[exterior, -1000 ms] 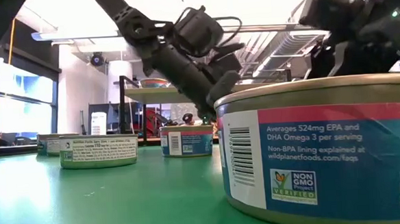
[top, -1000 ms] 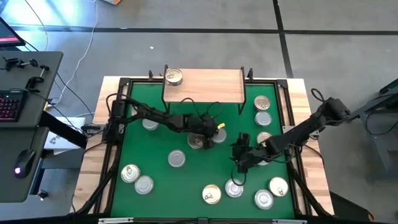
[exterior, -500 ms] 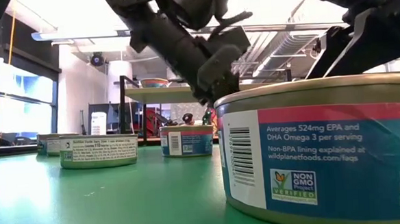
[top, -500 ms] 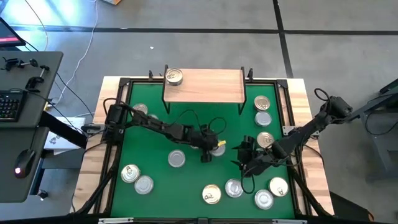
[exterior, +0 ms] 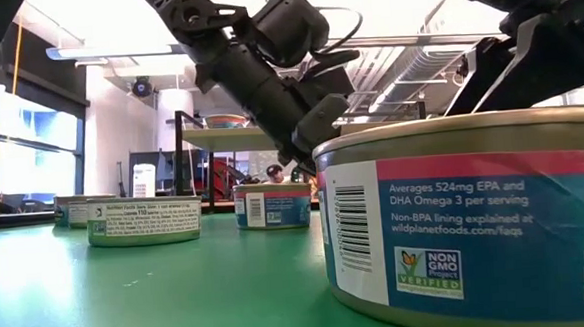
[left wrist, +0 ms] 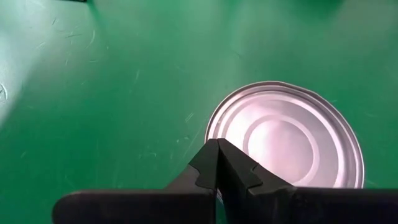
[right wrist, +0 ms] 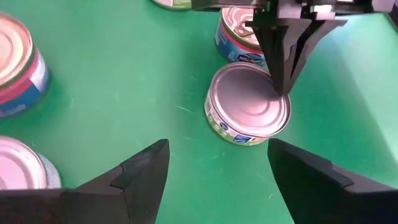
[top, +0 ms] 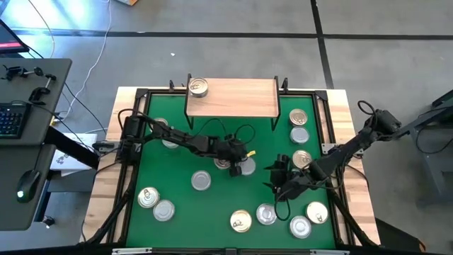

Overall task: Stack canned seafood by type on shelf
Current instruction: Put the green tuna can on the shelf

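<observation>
One gold-lidded tin (top: 198,88) sits on the light-wood shelf (top: 241,99) at its left end, while the other tins lie scattered over the green counter (top: 177,195). Three tins stand in a line by the counter's right edge below the shelf, a pair rests at the near-left (top: 156,203), and several more cluster at the near-right (top: 301,227). The left tool (top: 233,161), fingers pressed together, points down at a silver-lidded tin (left wrist: 286,135) near the middle of the counter, its tips at the lid's rim; beside that tin stands another with a blue label (right wrist: 239,37). The right tool (top: 277,180) hovers just to the right of these, its fingers (right wrist: 140,174) spread apart and holding nothing, facing the same silver tin (right wrist: 247,102). From counter height a large tin with a pink and blue label (exterior: 466,234) fills the foreground.
</observation>
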